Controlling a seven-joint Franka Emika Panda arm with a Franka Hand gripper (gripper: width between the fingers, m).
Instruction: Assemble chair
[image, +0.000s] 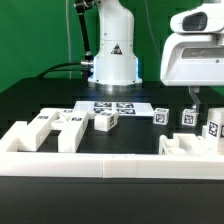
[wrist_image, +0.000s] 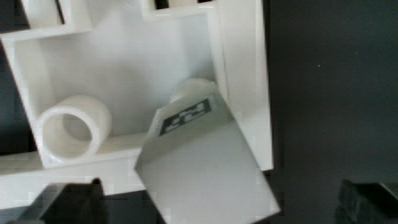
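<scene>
My end effector hangs released, jaws wide, holding nothing, above the right side of the desk. The chair is mostly unbuilt, with loose pieces spread from left to right. One white leg stands upright beneath me, probably so I can descend straight onto it.

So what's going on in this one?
Nothing is held. The gripper hangs open above the parts at the exterior view's right. The chair parts lie scattered on the table, and apparently one leg is already set into the seat. The wrist view shows an upright white leg just below the gripper.
</scene>
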